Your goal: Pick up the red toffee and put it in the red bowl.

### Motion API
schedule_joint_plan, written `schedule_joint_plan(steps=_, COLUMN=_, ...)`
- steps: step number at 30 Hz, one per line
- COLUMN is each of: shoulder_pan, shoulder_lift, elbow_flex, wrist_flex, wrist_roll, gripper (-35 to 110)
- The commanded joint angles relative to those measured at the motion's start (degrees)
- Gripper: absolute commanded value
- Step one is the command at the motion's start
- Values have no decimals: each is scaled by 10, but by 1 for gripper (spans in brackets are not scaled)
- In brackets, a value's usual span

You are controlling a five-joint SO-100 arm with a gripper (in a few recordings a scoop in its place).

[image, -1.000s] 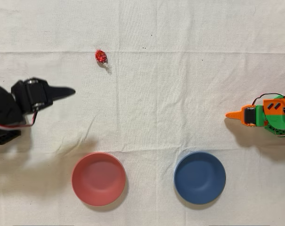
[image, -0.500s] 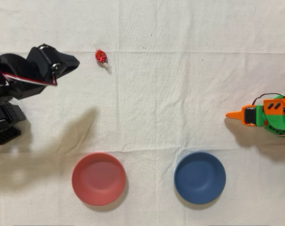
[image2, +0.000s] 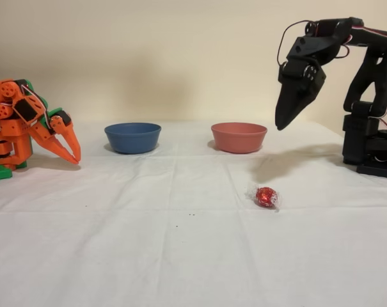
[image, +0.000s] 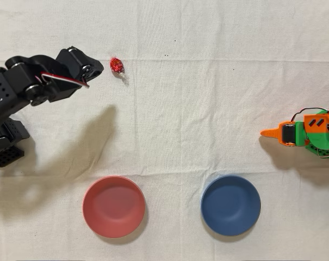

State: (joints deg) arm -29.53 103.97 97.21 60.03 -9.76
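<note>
The red toffee lies on the white cloth in the upper left of the overhead view; in the fixed view the red toffee sits low and right of centre. My black gripper hovers just left of it in the overhead view. From the side, the gripper hangs well above the cloth, pointing down, its fingers together and holding nothing. The red bowl stands empty at the lower left of the overhead view; in the fixed view the red bowl is behind the toffee.
A blue bowl of the same size stands beside the red one, also seen as the blue bowl in the fixed view. The idle orange arm rests at the right edge overhead. My arm's base stands right in the fixed view.
My gripper has swung up the overhead picture and to the right, from the left edge to just beside the toffee. The toffee and bowls have not moved.
</note>
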Motion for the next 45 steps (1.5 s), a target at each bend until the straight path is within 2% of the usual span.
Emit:
schedule_joint_plan(steps=1, shoulder_pan=-20, shoulder_lift=1, elbow_flex=11, wrist_flex=-25, wrist_roll=-6, gripper=0)
schedule_joint_plan(steps=15, shoulder_pan=-40, shoulder_lift=-46, elbow_flex=103, wrist_flex=-172, wrist_roll=-34, gripper=0)
schedule_joint_plan(steps=26, shoulder_pan=-33, shoulder_lift=-88, elbow_flex=93, wrist_flex=-222, wrist_roll=-25, gripper=1)
schedule_joint_plan(steps=33, shoulder_pan=-33, shoulder_lift=-114, elbow_flex=105, wrist_flex=-242, wrist_roll=-27, gripper=16)
schedule_joint_plan(steps=45, shoulder_pan=-34, shoulder_lift=-114, elbow_flex=160, wrist_flex=-278, wrist_roll=-43, gripper=25)
